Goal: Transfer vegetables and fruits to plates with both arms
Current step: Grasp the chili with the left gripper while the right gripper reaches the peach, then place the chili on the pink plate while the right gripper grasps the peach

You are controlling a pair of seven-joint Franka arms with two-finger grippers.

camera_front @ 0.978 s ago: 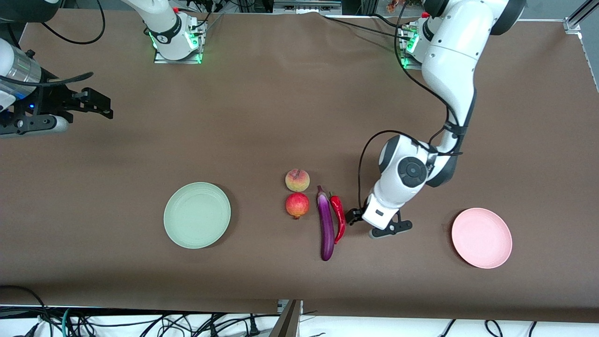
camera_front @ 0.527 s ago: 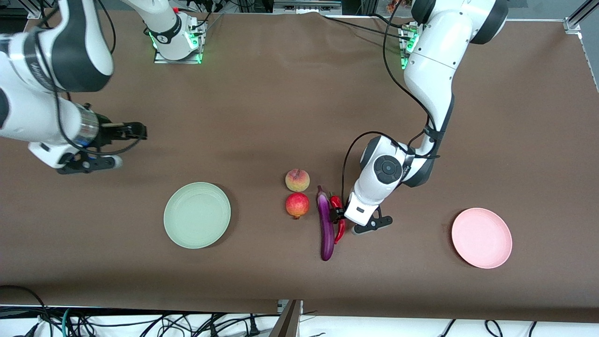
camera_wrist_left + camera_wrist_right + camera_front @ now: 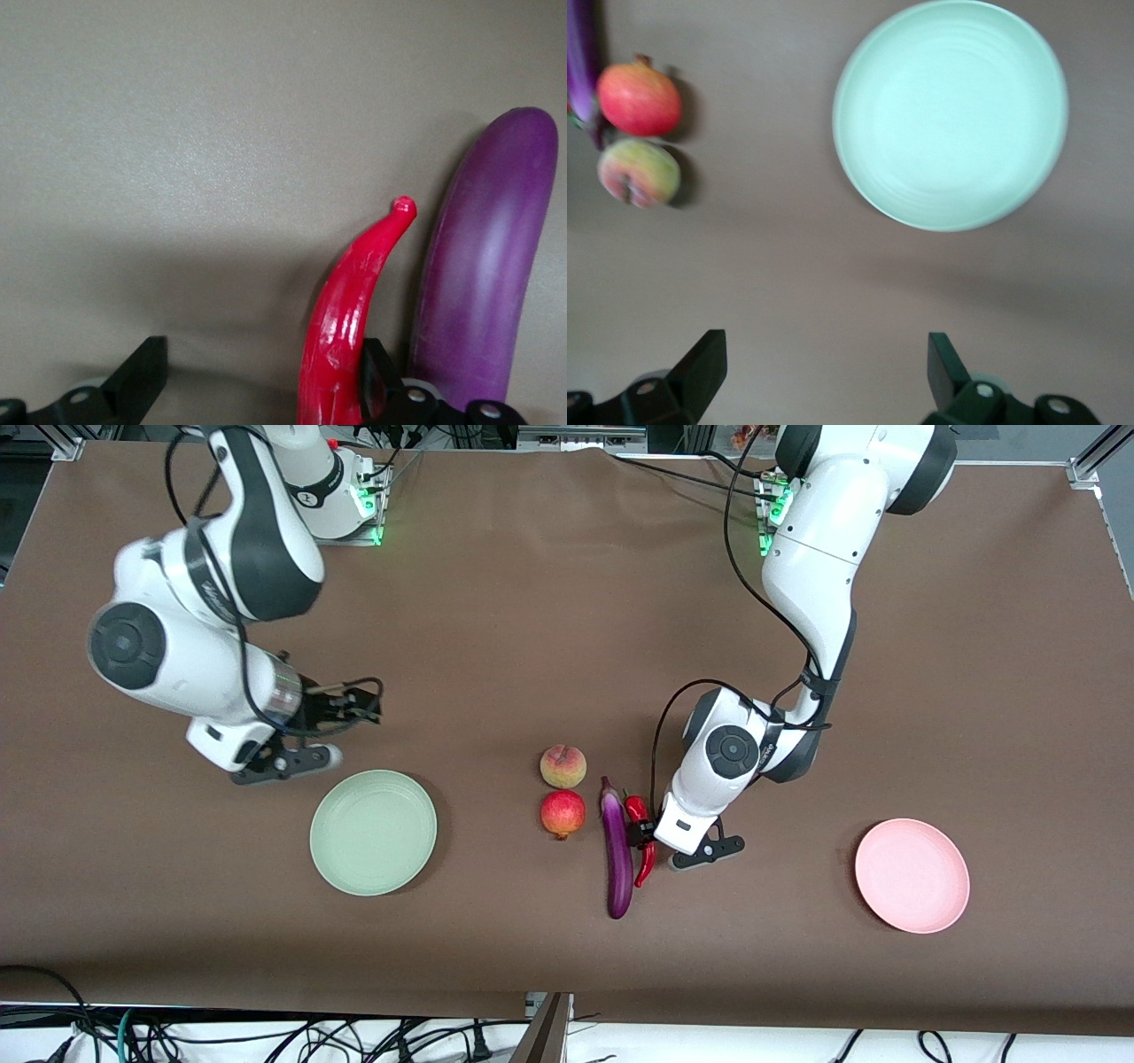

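The red chili pepper (image 3: 641,837) lies beside the purple eggplant (image 3: 617,850) at mid-table. My left gripper (image 3: 640,834) is down at the chili, open, with the chili (image 3: 345,319) between its fingers, against one finger (image 3: 376,372). The eggplant (image 3: 483,283) lies just outside that finger. The peach (image 3: 563,766) and the red pomegranate-like fruit (image 3: 563,813) sit beside the eggplant's stem end. My right gripper (image 3: 354,707) is open and empty over bare table by the mint green plate (image 3: 373,832). The pink plate (image 3: 912,875) sits toward the left arm's end.
The right wrist view shows the green plate (image 3: 950,111), the pomegranate-like fruit (image 3: 640,99) and the peach (image 3: 640,173) ahead of the open fingers. Brown cloth covers the table. Cables hang along the front edge.
My right arm has swung from the table's end toward the green plate. My left gripper has moved from beside the chili to around it.
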